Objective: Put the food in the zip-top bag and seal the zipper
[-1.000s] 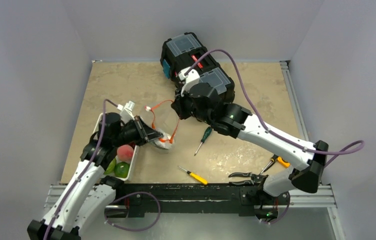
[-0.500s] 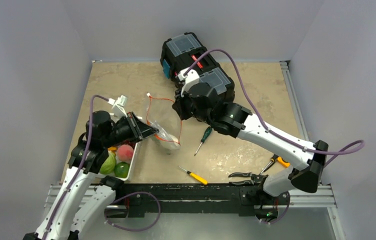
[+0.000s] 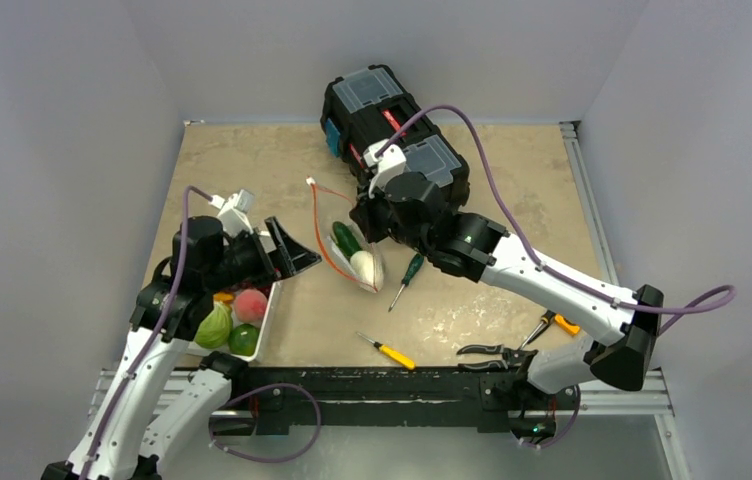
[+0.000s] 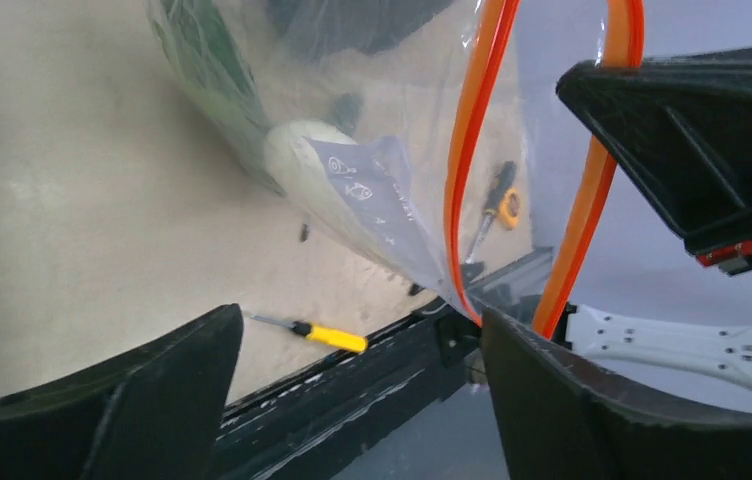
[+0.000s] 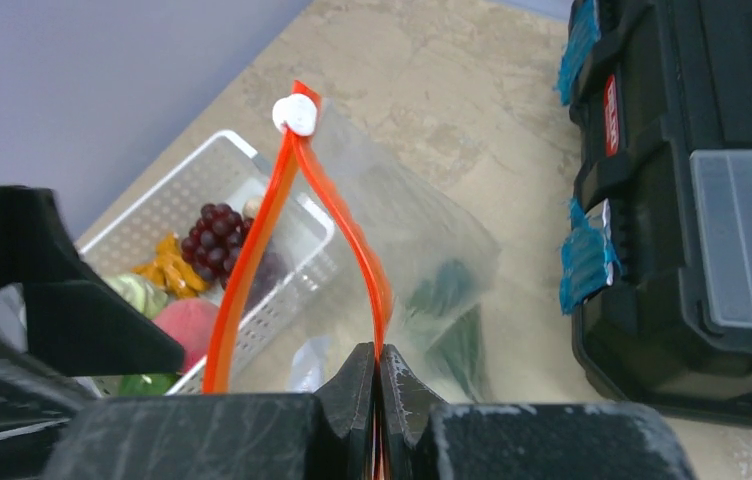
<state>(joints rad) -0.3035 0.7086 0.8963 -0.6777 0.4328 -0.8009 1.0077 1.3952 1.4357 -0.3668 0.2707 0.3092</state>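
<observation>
Beige, marbled tabletop (image 3: 252, 170) carries a black toolbox (image 3: 392, 120) at its far side. On the near side of the toolbox the zip-top bag (image 3: 352, 255) hangs. The right gripper (image 5: 379, 365) is pressed together on one lip of the zipper (image 5: 337, 215), and the mouth gapes toward the left arm. A dark cucumber (image 3: 345, 238) and a white radish (image 3: 363, 265) lie inside.

Well apart from the toolbox, at the near left, the white basket (image 3: 270, 312) holds the peach (image 3: 250, 303), cabbage (image 3: 215, 327), green round fruit (image 3: 243, 340) and grapes (image 5: 214, 240). The left gripper (image 3: 292, 252) stands beside it, fingers spread and empty.

Loading looks partly done. The next move likely calls for the left gripper to dip into the basket and close on one piece, while the right holds the mouth open.
</observation>
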